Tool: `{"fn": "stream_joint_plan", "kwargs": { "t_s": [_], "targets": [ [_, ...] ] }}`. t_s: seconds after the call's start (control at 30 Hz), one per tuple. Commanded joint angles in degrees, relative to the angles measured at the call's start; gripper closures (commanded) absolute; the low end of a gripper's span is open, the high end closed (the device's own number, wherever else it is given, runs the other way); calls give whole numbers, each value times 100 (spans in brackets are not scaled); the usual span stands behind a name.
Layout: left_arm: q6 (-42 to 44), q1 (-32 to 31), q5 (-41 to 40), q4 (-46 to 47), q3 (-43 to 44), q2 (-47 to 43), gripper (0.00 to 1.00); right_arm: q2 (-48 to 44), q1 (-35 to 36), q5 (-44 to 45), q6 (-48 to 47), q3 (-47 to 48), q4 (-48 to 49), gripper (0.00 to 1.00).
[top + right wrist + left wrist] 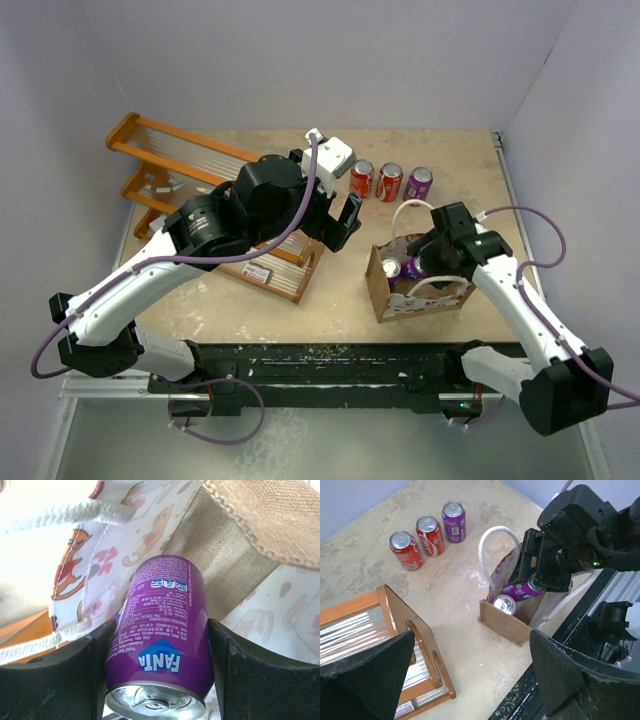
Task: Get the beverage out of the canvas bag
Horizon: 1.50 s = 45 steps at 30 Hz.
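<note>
Lee: Beige mottled tabletop (450,150), pale walls all round. Down at four o'clock on it the purple Fanta can (160,630) sits tilted in the mouth of the canvas bag (425,298), not yet clear of it.

Kim: Right gripper (160,647) has it, one finger pressed to each side of the can near its lid end.

Lee: Smooth metal, though. To my eye a slanted hold like that could let it twist or slide out on the lift.

Kim: And look what's crowding it. The printed panel is just beside the can, and the white loop handle (492,545) arches at its twelve o'clock. Snag on that and the whole light bag may come up or tip.

Lee: Which would spill its neighbour, the silver-topped can (504,604) at the purple one's nine o'clock inside the bag.

Kim: Nothing is pinning the bag down, either. Left gripper (470,675) hangs wide open and empty, over by the wooden rack (200,170) at ten o'clock.

Lee: Three loose cans (389,182) are lined up at one o'clock, near the bag. A wide swing out could knock them.
</note>
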Motion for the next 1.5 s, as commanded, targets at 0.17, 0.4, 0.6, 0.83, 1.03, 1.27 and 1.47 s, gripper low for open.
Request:
{"fn": "stream_joint_plan", "kwargs": {
  "t_s": [0.17,0.4,0.6,0.83,1.03,1.27,1.47],
  "targets": [
    [-131,-89,181,283,-12,-42,1,-824,-3,260,273,227,-541,100],
    [-166,-135,220,284,-7,-40,1,-1224,-3,438,175,435,-700,100],
    [-182,-135,234,267,19,-71,1,-1652,-3,564,25,471,-562,100],
    [-182,-135,230,271,12,-80,1,-1810,-3,823,-257,916,-500,100],
    [-166,-135,217,275,13,-66,1,-1435,-3,1004,-619,1475,-533,100],
    [-96,-148,92,272,30,-79,1,-1019,-3,1347,-1015,2117,-622,100],
    [-55,-152,42,276,47,-49,1,-1003,-3,1864,-1221,2374,-704,100]
  ]
}}
